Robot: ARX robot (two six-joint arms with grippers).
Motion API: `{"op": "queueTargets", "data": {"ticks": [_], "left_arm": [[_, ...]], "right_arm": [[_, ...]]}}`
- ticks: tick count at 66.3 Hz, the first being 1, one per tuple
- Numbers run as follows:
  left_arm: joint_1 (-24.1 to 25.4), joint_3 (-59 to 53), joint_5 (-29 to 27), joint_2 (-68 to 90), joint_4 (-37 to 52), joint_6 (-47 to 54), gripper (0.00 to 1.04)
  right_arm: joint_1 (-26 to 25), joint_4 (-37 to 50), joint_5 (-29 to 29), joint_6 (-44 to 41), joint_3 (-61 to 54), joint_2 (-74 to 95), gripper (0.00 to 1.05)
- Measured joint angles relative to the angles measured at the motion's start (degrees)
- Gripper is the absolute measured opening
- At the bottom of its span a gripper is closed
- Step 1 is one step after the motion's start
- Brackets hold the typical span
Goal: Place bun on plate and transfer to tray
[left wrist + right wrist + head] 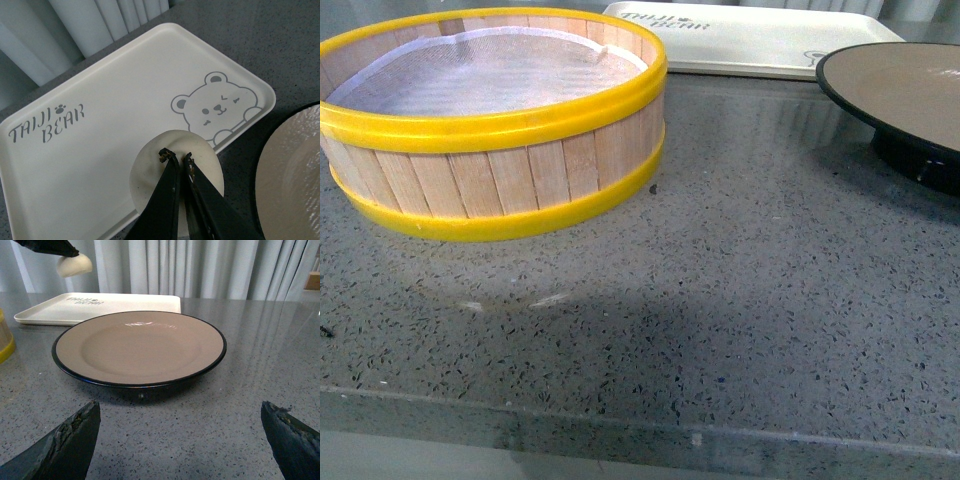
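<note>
The left claw of a two-armed ARX robot pinches the bun by its top, the two dark fingers drawn almost together on it. In the left wrist view the pale, round bun hangs in front of the tray, covering part of the tray's edge just beside the printed bear drawing. The lettering "TAIJI BEAR" runs across the other end of the tray.

The right wrist view shows the same bun held clear of the table, up in the air above the tray, with the left claw gripping it from above. A pleated curtain hangs behind.

The plate, tan inside with a black rim, stands bare on the grey speckled table just beside the tray. The right claw sits low in front of the plate with its fingers spread wide, holding nothing.

In the front view a yellow-rimmed wooden steamer basket lined with white cloth stands on the table. The tray lies behind it and the plate is at the right edge. Neither arm shows in that view.
</note>
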Motion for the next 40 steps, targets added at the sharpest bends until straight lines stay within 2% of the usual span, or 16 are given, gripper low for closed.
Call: {"op": "queueTargets", "data": {"ticks": [23,40], "left_arm": [[-2.69,-14.1,4.17,-9.64,4.94,-1.14,0.04],[-8.22,-21.92,4.68,-12.02,8.57,-1.16,0.04]], "right_arm": [[0.0,0.0,0.02,0.0,0.0,0.0,0.96],[0.0,0.0,0.02,0.0,0.0,0.0,0.96]]}}
